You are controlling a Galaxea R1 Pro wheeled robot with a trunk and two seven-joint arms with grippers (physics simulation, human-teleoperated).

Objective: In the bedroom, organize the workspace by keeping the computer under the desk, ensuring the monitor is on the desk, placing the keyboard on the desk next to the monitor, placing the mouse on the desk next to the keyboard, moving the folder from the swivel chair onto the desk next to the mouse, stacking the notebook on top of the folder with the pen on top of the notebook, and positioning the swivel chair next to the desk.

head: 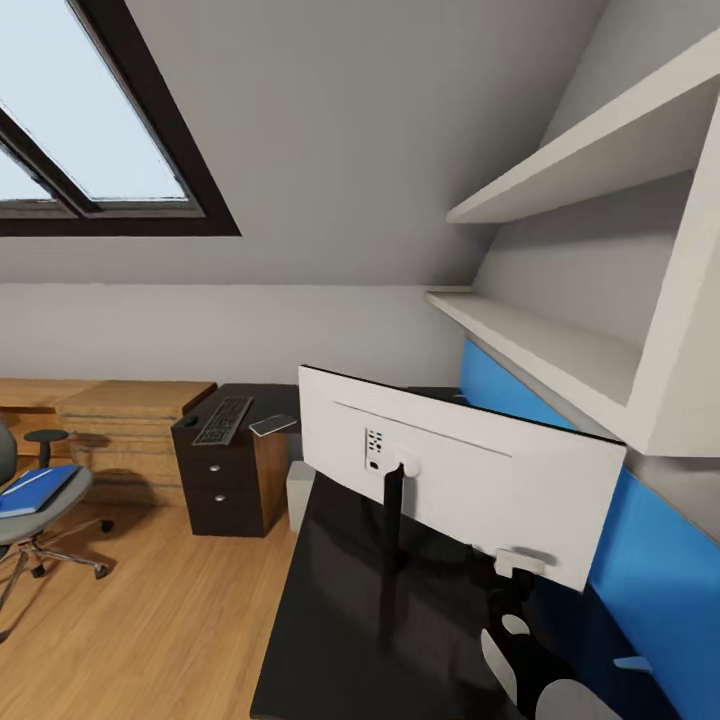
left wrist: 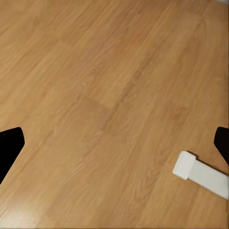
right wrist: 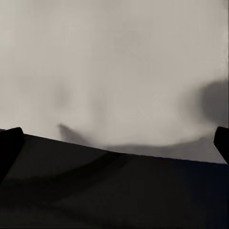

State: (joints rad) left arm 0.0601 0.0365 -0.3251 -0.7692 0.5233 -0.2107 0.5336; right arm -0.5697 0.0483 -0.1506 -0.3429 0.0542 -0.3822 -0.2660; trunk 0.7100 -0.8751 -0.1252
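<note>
A: Where's your right pincer [head: 520, 572] sitting?
B: Touching the monitor [head: 450, 470], whose pale back is facing you; grip unclear. It's standing crosswise on the desk [head: 340, 600]. Left fingertips [left wrist: 9, 145] are spreading over floor [left wrist: 95, 95].

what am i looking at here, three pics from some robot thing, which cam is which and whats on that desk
These are simulator renders from a wheeled robot with two arms. The large picture comes from its head camera. It looks over a black desk with a monitor standing on it, seen from its pale back. Farther off, on the drawer end of the desk, lie a keyboard and a small pale notebook. At the left is a swivel chair with a blue folder on its seat.

The other two pictures come from cameras near each arm's fingers. The left one looks down at the wooden floor; the right one faces a pale surface above a dark one. In both, the fingers are spread apart and hold nothing.
</note>
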